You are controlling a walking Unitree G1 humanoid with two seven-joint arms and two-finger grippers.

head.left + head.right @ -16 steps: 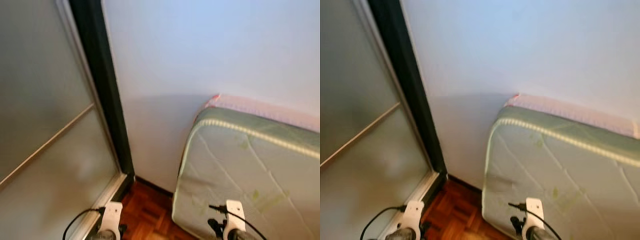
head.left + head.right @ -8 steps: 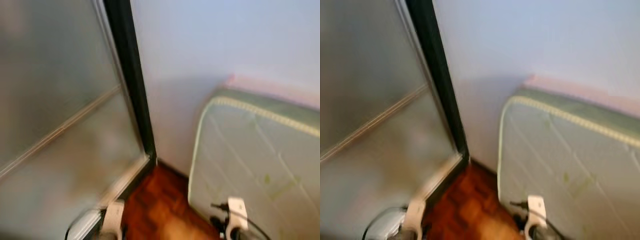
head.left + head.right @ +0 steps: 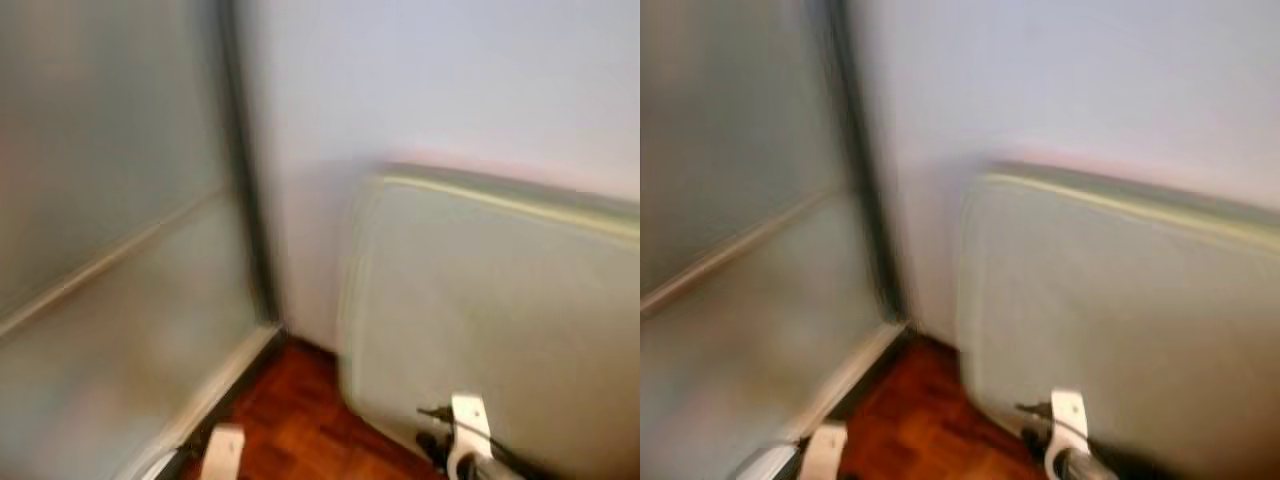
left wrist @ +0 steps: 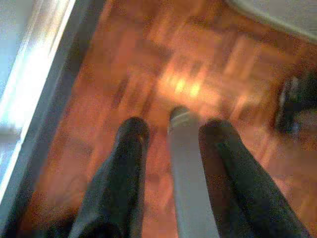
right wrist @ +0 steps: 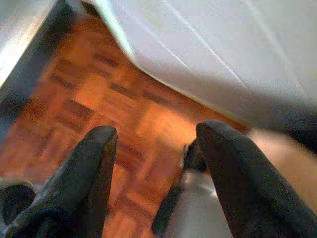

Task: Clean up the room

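Both arms hang low with nothing held. My left gripper [image 4: 176, 126] is open above the wooden parquet floor [image 4: 198, 64]; a blurred grey rounded shape [image 4: 185, 168] shows between its fingers with gaps on both sides, and I cannot tell what it is. My right gripper [image 5: 157, 133] is open over the same floor, close to the lower edge of a pale green mattress [image 5: 208, 54]. The mattress [image 3: 500, 320] stands on edge, leaning against the white wall [image 3: 430, 80]. The head views are blurred.
A frosted glass sliding door [image 3: 110, 250] with a dark frame [image 3: 245, 200] covers the left side. A narrow strip of parquet [image 3: 300, 420] runs between the door track and the mattress into the corner. My dark right gripper hangs above the floor near the mattress.
The whole picture has shifted and blurred, so the camera has swung; the mattress now looks larger and nearer. Both arms hang as before.
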